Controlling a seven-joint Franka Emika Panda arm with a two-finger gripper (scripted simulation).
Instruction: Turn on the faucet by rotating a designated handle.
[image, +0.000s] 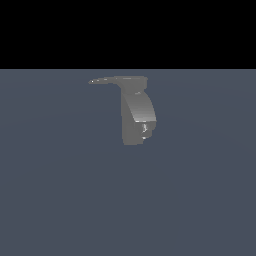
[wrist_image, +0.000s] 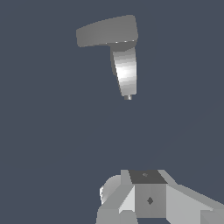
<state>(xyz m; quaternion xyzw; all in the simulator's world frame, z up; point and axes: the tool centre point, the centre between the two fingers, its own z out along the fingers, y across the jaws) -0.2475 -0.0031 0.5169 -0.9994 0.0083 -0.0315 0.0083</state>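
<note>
We see the faucet (wrist_image: 124, 65) and its handle (wrist_image: 105, 31) well apart from our tool (wrist_image: 146, 199), at its twelve o'clock; whether the tool's fingers are apart, we cannot tell.

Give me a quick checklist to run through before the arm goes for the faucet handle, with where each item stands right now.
1. Thin flat tapering grey handle in view and unobstructed: ok. It sticks out from the faucet's top toward the exterior view's left.
2. Small matte grey faucet with the chunky curved body upright on the floor: ok.
3. Gripper touching the handle: not ok. In the wrist view the faucet sits well apart from the white and grey gripper parts.
4. Gripper open enough to take the handle: cannot tell; no fingertips show.
5. Arm visible in the exterior view: not ok.
6. Handle already rotated: cannot tell.
</note>
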